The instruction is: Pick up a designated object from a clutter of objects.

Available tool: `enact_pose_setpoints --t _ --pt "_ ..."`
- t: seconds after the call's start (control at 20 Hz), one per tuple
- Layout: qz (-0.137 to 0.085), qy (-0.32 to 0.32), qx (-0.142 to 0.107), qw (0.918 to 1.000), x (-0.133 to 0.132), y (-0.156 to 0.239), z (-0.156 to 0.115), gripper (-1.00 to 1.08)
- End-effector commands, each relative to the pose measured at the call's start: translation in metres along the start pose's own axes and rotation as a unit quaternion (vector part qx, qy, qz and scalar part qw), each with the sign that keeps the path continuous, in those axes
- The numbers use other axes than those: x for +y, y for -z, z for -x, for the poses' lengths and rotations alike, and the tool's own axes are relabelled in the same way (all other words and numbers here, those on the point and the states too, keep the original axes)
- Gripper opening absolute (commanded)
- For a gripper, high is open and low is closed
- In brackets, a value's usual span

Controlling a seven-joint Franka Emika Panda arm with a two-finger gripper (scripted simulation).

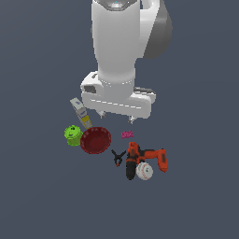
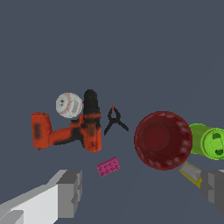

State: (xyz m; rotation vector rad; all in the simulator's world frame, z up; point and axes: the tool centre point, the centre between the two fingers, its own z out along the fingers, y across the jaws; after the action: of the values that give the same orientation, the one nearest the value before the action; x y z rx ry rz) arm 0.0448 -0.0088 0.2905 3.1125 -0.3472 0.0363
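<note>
Bowl (image 1: 95, 140), dark red, holds nothing visible inside; green cup (image 1: 73, 135) touches it at 9 o'clock in the exterior view, interior hard to read. Grey-yellow box (image 1: 81, 112) sits at the bowl's 11 o'clock. Baseball (image 1: 144, 172), white with red stitching, lies at the bowl's 4 o'clock, against the orange-black drill (image 1: 145, 158). Black clamp (image 1: 118, 157) and pink bit (image 1: 127, 134) lie between. Gripper (image 1: 117, 117) hangs above the clutter, pointing down, fingers (image 2: 70, 193) spread apart, holding nothing.
</note>
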Motion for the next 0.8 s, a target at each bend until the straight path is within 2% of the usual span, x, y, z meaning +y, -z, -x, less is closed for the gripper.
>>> enact_pose_setpoints --t 0.0,0.4,0.75 --pt "0.0 -0.021 -0.001 0.9998 -0.011 -0.012 -0.009 1.0" --pt "0.0 -0.099 -0.004 0.9951 -0.05 -0.06 -0.037 1.0" --pt "0.0 -0.166 -0.007 0.986 -0.086 -0.108 -0.054 1.0"
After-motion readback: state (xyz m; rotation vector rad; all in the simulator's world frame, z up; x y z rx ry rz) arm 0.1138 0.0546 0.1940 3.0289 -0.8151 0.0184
